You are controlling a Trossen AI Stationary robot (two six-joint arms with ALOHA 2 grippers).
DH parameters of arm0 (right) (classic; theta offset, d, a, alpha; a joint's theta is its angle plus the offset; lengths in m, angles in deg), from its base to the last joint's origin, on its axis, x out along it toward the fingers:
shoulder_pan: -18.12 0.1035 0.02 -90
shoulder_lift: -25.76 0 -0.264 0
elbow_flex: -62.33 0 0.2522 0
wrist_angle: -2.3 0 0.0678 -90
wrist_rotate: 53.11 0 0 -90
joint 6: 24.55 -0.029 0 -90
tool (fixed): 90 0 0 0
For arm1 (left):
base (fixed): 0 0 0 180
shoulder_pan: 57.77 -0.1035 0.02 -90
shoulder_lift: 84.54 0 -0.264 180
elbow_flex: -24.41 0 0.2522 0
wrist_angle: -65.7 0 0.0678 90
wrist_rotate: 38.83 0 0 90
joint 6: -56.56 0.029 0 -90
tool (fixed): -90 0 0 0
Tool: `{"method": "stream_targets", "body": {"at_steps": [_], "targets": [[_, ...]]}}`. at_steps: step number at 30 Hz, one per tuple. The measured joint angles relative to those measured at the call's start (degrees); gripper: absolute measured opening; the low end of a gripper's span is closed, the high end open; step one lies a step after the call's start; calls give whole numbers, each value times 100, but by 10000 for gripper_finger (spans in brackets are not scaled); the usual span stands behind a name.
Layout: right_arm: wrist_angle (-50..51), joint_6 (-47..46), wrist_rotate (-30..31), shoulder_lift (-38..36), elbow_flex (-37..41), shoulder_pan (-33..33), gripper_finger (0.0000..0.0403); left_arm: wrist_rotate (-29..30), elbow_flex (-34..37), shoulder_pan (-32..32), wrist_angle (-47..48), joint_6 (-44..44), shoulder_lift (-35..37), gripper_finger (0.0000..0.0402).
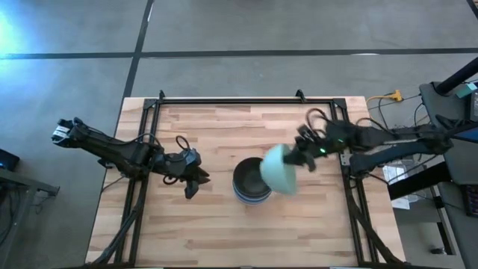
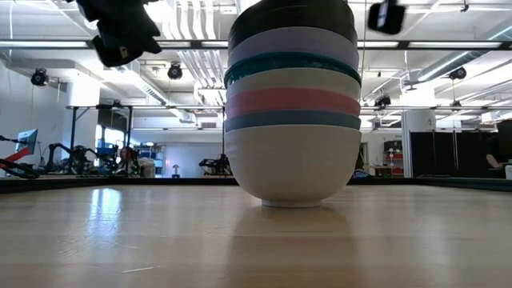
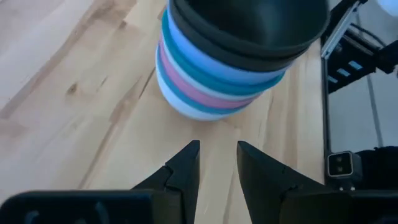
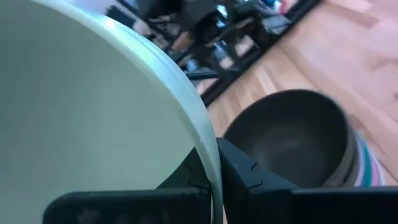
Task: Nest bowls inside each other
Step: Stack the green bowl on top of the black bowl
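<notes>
A stack of several nested bowls (image 1: 250,185) stands on the wooden table near its middle. It has a white bowl at the bottom (image 2: 292,164) and a black one on top (image 4: 292,140). My right gripper (image 1: 302,159) is shut on a pale green bowl (image 1: 280,172), which is tilted on edge above the stack's right side. My left gripper (image 1: 193,187) hovers to the left of the stack. Its fingers are narrowly open and point at the stack (image 3: 230,68) without touching it. My right gripper (image 4: 214,177) pinches the pale green bowl at its rim (image 4: 208,158), with one finger on each side of the wall. It comes from the table's right side. The bowl is lifted clear and steeply tilted, over the right edge of the stack's black top bowl.
A black frame rail (image 1: 246,101) runs along the table's far edge and down both sides. Cables and gear (image 1: 396,97) lie beyond the right edge. Bare wood (image 1: 246,239) spreads in front of and behind the stack.
</notes>
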Motion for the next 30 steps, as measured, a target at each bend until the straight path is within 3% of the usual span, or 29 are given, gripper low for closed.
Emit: {"method": "stream_targets", "body": {"at_steps": [5,8,12,18,30], "targets": [[570,91,-1439,1215,-1028,-702,9,1,0,-46,-198,49,0,90],[1618,450,-1907,2020,-1951,-805,9,0,0,-60,-172,140,0,90],[3632,1398,-1850,3037,-3338,-801,9,-1,0,-60,-172,188,0,90],[6121,2589,-933,4066,-5017,-803,9,-1,0,-60,-172,160,0,90],[7339,3406,-770,5202,-6476,-723,9,-1,0,-60,-167,196,-53,90]]}}
